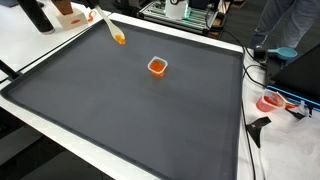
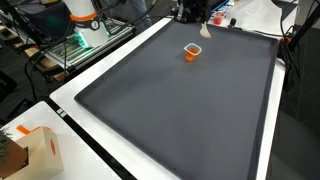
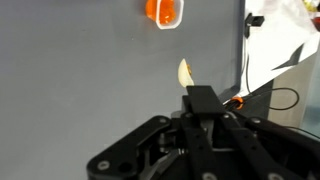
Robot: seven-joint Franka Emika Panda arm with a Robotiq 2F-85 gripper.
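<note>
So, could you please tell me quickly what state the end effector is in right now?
End effector: closed, holding a pale spoon.

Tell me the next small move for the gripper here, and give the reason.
Probably ease the gripper a little forward toward the orange cup. It looks shut on a pale spoon, whose tip hangs over the dark mat, still short of the cup. The cup stands upright with its mouth open.
</note>
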